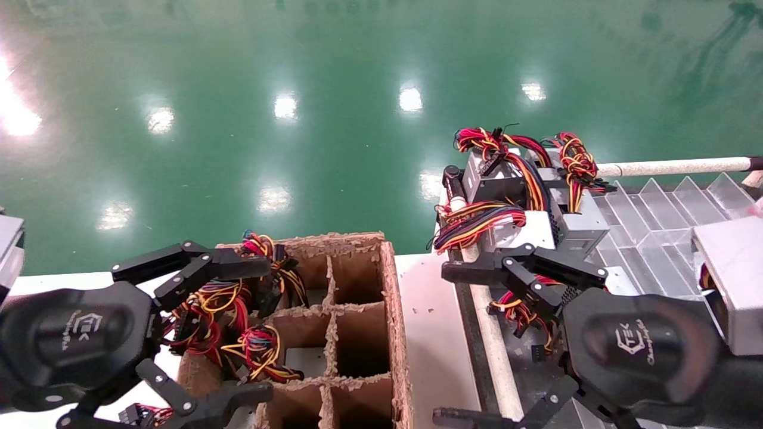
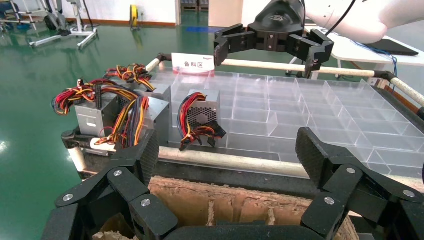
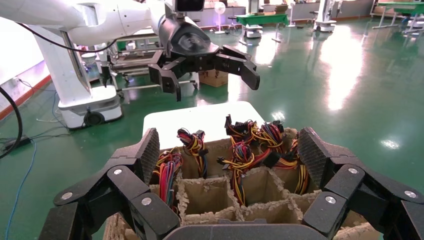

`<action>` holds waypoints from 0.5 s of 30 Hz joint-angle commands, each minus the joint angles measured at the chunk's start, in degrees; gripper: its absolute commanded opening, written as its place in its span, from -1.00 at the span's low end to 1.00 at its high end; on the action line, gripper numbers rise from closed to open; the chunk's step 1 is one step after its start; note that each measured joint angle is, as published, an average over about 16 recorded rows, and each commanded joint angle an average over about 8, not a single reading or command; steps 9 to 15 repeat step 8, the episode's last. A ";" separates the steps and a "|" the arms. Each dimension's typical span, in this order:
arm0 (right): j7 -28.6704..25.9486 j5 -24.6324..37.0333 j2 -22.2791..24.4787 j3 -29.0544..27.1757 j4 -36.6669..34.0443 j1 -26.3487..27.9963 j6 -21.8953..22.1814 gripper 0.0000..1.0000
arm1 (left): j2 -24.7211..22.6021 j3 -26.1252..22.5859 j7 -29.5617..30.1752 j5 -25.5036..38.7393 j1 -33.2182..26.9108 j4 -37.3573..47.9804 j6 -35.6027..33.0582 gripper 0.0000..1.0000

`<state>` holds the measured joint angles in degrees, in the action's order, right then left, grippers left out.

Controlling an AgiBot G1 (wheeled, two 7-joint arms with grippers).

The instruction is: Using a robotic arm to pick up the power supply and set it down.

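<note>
Power supply [image 1: 517,229] lies just beyond our right gripper [image 1: 484,339], whose fingers gape wide and hold nothing, so we judge pickup and set-down both remain, our left gripper [image 1: 229,330] idling open over the cardboard box [image 1: 394,310].

Silver-grey power supply [image 2: 204,111] upright in clear tray, red-yellow-black wires looping down its front

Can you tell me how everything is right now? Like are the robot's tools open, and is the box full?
left tool: open, holding nothing, above the cardboard box.
right tool: open, holding nothing, near the tray's edge.
cardboard box: some cells hold wired units, others look empty.
power supplies: sitting at the tray's corner, wires looped, not gripped.
clear tray: most compartments empty.
</note>
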<state>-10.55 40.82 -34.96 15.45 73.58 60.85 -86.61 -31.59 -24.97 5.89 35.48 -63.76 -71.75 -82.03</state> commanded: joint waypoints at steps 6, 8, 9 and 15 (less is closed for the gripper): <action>-0.11 0.44 0.00 0.23 -0.01 0.31 0.42 1.00 | 0.00 0.00 0.00 0.00 0.00 0.00 0.00 1.00; -0.12 0.50 0.00 0.27 -0.01 0.35 0.47 1.00 | 0.00 0.00 0.00 0.00 0.00 0.00 0.00 1.00; -0.12 0.50 0.00 0.27 -0.01 0.35 0.47 1.00 | 0.00 0.00 0.00 0.00 0.00 0.00 0.00 1.00; -0.12 0.50 0.00 0.27 -0.01 0.35 0.47 1.00 | 0.00 0.00 0.00 0.00 0.00 0.00 0.00 1.00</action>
